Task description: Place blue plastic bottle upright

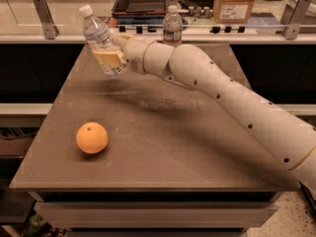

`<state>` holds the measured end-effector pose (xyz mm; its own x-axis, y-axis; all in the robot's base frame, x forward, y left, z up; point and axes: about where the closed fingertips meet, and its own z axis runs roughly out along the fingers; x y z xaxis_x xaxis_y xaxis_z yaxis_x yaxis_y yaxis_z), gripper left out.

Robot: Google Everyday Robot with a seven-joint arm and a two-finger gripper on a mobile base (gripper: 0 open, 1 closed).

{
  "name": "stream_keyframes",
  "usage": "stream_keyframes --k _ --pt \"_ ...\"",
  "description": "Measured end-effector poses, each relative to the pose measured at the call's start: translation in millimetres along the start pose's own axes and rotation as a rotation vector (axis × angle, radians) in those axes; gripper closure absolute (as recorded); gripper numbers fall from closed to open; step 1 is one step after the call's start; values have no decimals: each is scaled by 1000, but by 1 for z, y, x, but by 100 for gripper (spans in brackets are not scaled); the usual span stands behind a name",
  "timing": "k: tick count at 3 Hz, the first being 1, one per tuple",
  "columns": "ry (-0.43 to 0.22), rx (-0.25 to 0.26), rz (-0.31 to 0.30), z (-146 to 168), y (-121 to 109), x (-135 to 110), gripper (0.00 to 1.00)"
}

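You see the blue plastic bottle (pixel 98 36), a small clear bottle with a white cap and a pale label wrapped round the lower part of its body. It is not upright. It leans, with the cap pointing up and to the left and the base down and to the right. The gripper (pixel 109 60) clasps it around the labelled part, at the far left of the table (pixel 197 147), so much of the label is hidden from you. The bottle hangs in the air just above the tabletop, with its base clear of the surface and a soft shadow beneath it.
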<state>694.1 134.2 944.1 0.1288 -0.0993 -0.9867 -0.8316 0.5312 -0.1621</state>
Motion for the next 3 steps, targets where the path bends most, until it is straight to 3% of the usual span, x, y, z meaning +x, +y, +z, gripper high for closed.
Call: stream_keyframes --k 3 --pt "0 86 37 -19 9 15 100"
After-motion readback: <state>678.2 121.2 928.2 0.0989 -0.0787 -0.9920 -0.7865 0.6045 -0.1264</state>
